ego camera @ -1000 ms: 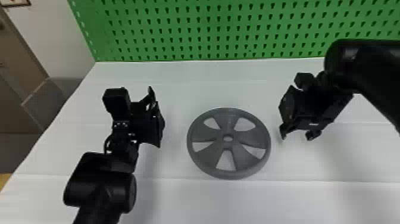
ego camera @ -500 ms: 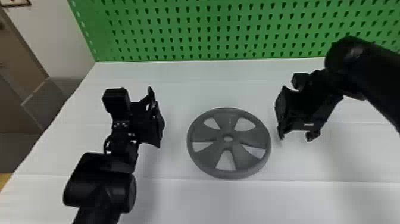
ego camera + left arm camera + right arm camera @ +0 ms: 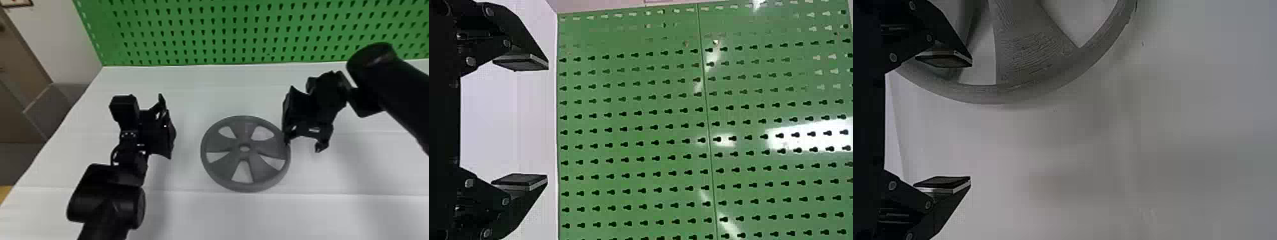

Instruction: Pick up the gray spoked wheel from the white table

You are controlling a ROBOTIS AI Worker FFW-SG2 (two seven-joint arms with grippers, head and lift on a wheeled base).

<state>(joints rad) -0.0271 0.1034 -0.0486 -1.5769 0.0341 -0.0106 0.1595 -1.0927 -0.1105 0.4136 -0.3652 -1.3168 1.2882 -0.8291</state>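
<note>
On the white table (image 3: pixel 191 210) lies the gray spoked wheel (image 3: pixel 244 164), flat. My right gripper (image 3: pixel 303 146) is at the wheel's right edge, one finger over the rim and the other out to the right. In the right wrist view my right gripper (image 3: pixel 970 122) is open, with the wheel (image 3: pixel 1033 55) beneath one finger and nothing between the two. My left gripper (image 3: pixel 166 126) stands apart, left of the wheel; in the left wrist view the left gripper (image 3: pixel 548 122) is open and faces the pegboard.
A green pegboard (image 3: pixel 239 32) rises along the table's back edge. At the far left, beyond the table's edge, are a gray panel (image 3: pixel 51 111) and a brown door (image 3: pixel 19 67). The right forearm (image 3: pixel 395 83) crosses the table's right side.
My right gripper has moved left, from beside the wheel to over its right rim, and its wrist has tilted. The left arm and the wheel have stayed in place.
</note>
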